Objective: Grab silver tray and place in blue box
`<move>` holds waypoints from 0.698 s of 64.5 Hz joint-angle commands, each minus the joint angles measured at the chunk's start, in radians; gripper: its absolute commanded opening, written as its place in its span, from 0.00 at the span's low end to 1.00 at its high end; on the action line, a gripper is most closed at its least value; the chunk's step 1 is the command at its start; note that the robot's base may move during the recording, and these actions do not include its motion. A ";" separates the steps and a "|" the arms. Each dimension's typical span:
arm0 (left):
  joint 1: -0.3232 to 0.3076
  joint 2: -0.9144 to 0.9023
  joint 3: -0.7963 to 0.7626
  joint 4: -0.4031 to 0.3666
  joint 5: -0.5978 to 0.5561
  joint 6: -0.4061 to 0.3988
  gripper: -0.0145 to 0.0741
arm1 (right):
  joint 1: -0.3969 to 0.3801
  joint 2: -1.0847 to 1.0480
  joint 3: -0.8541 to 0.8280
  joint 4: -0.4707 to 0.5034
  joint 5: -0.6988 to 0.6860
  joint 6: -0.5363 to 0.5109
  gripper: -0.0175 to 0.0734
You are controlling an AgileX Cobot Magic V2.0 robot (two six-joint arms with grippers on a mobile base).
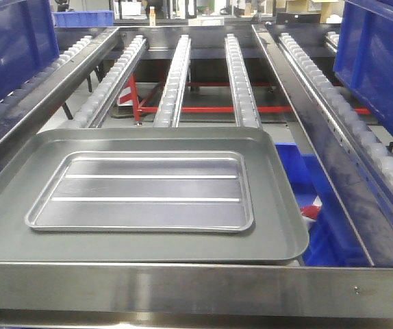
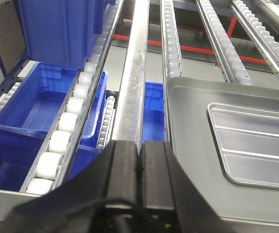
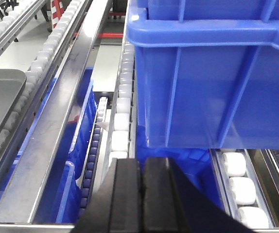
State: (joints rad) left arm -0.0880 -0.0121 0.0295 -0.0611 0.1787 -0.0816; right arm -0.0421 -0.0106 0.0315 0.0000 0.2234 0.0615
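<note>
Bright, even overhead light, soft sheen on the silver tray (image 1: 142, 209); slightly grainy, blue tones oversaturated, shadows faint

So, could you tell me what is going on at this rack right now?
Nothing is being handled yet. The silver tray lies flat inside a larger grey tray on the roller rack, untouched. The left pincer and the right pincer are both shut and empty. A blue box stands just ahead of the right pincer.
</note>
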 commanded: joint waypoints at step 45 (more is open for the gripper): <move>0.002 -0.018 -0.003 -0.010 -0.151 0.000 0.05 | -0.004 -0.020 0.002 -0.021 -0.107 -0.013 0.25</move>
State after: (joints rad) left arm -0.0880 -0.0121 0.0295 -0.0611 0.1334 -0.0816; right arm -0.0421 -0.0106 0.0315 -0.0072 0.2175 0.0615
